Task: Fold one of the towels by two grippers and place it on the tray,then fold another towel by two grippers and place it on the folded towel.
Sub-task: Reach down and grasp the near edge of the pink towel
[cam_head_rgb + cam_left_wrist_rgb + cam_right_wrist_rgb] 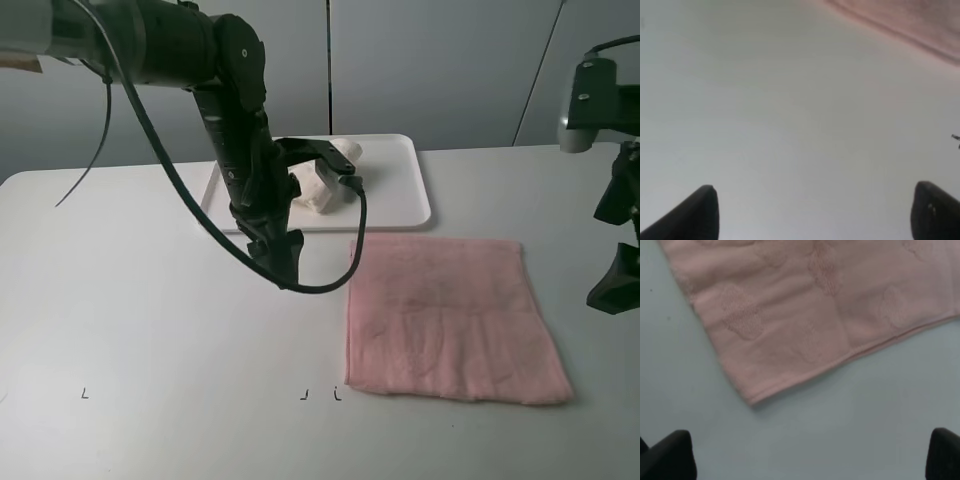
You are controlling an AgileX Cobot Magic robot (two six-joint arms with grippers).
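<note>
The cream towel [322, 190] lies bunched and folded on the white tray [400, 190] at the back of the table, partly hidden behind my left arm. In front of the tray the pink towel [450, 320] is spread flat. My left gripper [284, 265] hangs open just off the pink towel's left far corner, holding nothing. The left wrist view shows that gripper [815, 220] over bare table, with the pink towel's edge [910, 20] beyond it. My right gripper [612, 285] stands open to the right of the towel. In the right wrist view that gripper [807, 460] is near a corner of the pink towel [815, 305].
The white table [150, 300] carries a few small black marks [85, 393] near its front edge. A grey wall panel rises behind the tray. The left arm's black cable [330, 285] loops down beside the pink towel's left edge.
</note>
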